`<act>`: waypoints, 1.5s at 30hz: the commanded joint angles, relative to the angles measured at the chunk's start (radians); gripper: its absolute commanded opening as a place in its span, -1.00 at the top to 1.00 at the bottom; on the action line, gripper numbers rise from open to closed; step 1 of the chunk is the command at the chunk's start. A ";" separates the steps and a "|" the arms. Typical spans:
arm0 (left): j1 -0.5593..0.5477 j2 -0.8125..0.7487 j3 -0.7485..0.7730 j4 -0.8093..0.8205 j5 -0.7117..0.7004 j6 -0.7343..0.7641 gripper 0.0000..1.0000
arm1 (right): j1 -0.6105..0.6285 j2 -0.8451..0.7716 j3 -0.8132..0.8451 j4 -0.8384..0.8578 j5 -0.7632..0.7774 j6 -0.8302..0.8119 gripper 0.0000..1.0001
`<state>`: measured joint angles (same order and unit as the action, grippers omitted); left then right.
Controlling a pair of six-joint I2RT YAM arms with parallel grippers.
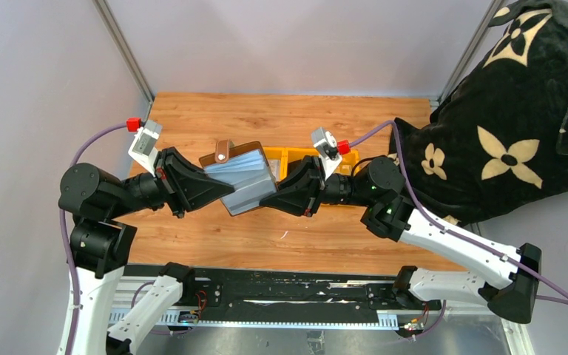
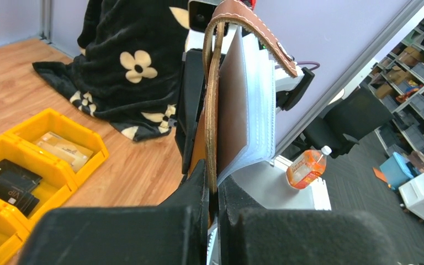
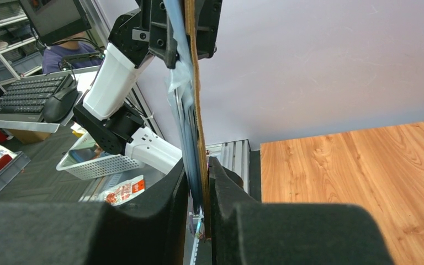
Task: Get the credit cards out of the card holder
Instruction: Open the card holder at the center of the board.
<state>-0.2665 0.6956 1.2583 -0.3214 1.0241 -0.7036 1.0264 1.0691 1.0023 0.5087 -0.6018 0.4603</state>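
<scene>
1. Above the worktop, lifted clear of it, the card holder hangs open between my two arms; its silvery-grey sleeves face the overhead camera and its strap sticks out at the far edge.
2. I have my left tool pressed together on the holder's left edge; from that wrist, the brown leather runs straight down between the fingers.
3. My right tool pinches the opposite edge; its fingers flank the cover and the sleeve stack with no gap that I can see; whether they bite one card or the whole leaf, I cannot tell.
4. I judge the step in hand to be shifting my grip on the holder; to do it well, the right grip should act as a firm anchor while the left lets go and grips anew, without twisting.
5. Just to the right of the holder sits a yellow bin; credit cards already lie in its compartments, so part of the job looks done.
6. Off to the right lies a black flowered blanket.
</scene>
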 commanded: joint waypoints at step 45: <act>-0.007 0.006 -0.117 0.013 0.045 -0.048 0.88 | 0.006 0.020 0.047 0.121 0.019 0.126 0.30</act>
<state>-0.2733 0.7197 1.1770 -0.3603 1.0519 -0.6960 1.0222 1.0763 0.9966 0.5381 -0.5892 0.5686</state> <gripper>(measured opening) 0.123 0.345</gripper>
